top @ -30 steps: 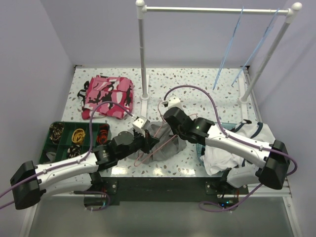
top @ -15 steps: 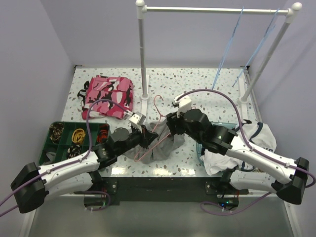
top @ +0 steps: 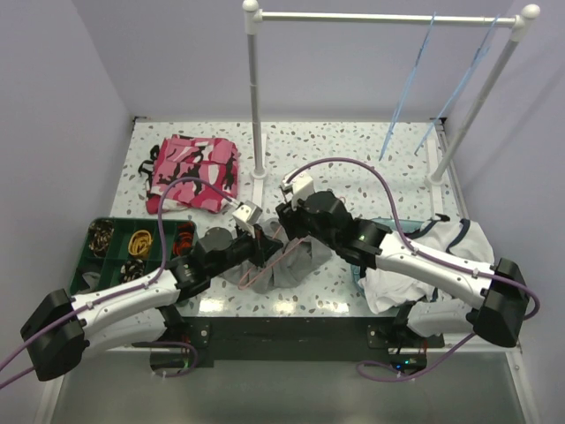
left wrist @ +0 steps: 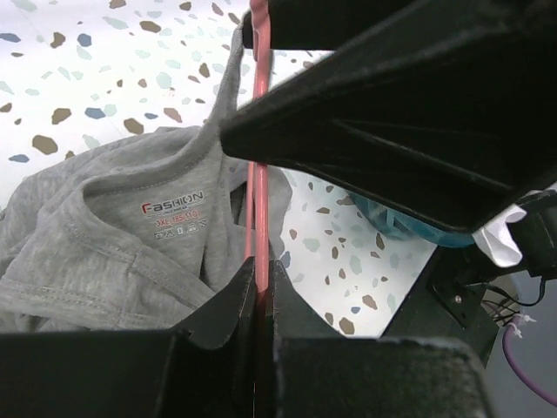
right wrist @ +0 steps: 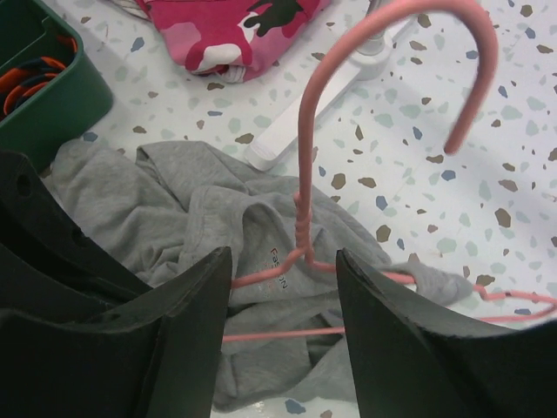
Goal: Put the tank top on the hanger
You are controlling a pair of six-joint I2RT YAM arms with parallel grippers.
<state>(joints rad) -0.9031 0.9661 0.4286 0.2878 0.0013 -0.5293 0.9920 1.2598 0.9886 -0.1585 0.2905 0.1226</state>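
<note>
**Hanger gripped over crumpled top:** The left gripper (left wrist: pixel 258 292) is clamped on the wire of the pink hanger (right wrist: pixel 303 148), which is held above the grey tank top (top: pixel 298 262) bunched at the centre of the table (top: pixel 353 150). The right gripper (right wrist: pixel 283 258) holds its jaws apart on either side of the hanger's twisted neck. A camouflage cloth (top: pixel 192 172) lies at the tank top's 10 o'clock and a green tray (top: pixel 119 223) at 9 o'clock.

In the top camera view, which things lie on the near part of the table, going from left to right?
green compartment tray → grey tank top → white garment
</note>
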